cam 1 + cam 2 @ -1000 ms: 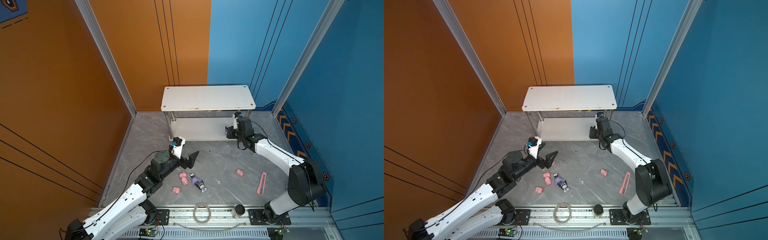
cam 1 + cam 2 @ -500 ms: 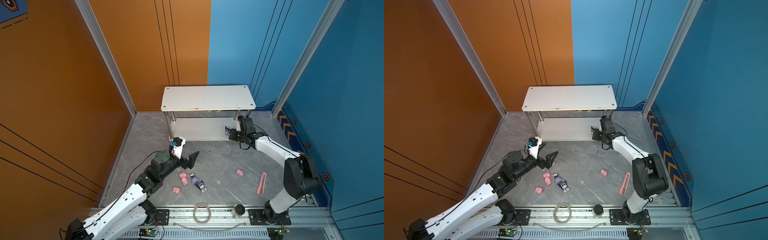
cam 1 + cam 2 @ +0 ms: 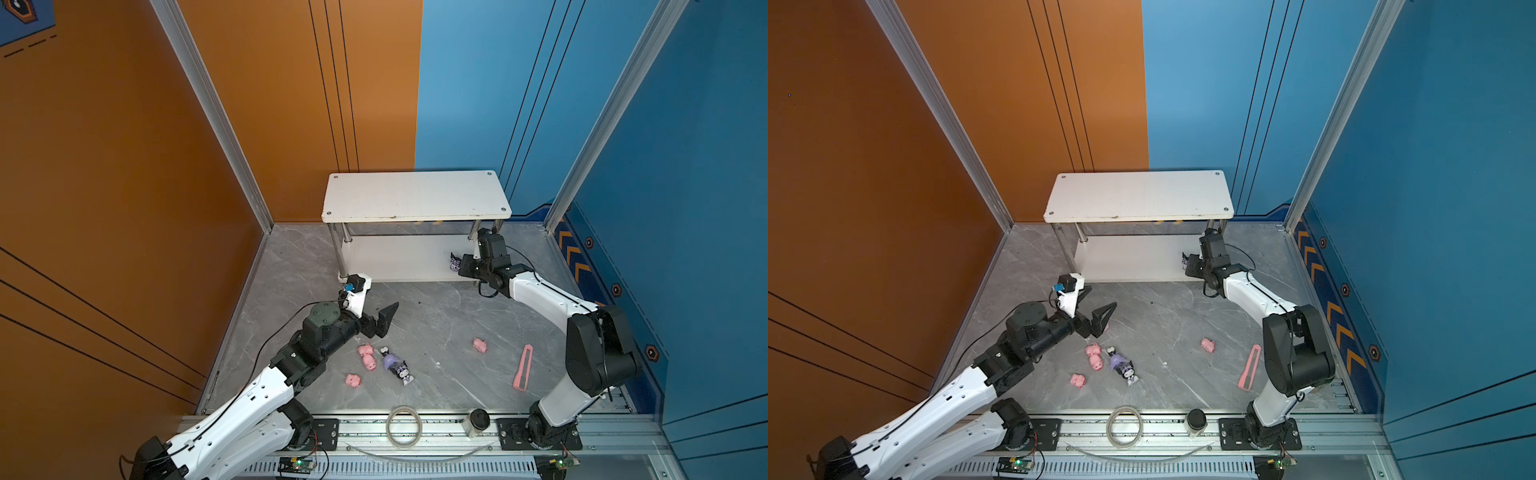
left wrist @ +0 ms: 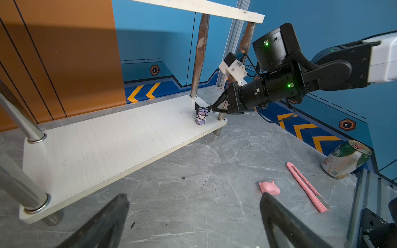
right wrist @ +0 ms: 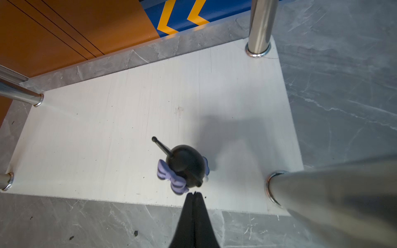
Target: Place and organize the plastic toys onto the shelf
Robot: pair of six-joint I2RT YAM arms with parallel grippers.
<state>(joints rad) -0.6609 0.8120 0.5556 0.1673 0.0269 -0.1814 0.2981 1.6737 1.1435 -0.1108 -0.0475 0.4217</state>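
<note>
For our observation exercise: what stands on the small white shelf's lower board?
One upright black-and-purple cartoon figure with pointed ears, near a chrome corner leg; elsewhere bare. In both top views the upper white board leaves the lower board's back edge in view.

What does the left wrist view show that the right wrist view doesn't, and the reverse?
Left wrist only: the can, the pink strip, one pig, the shelf's top board, the figure's face, and the left gripper's open fingers. Right wrist only: the black back of the figure's head and the closed seam between the right gripper's fingers. Both: the figure upright on the shelf's lower board, with the right gripper at its ear.
</note>
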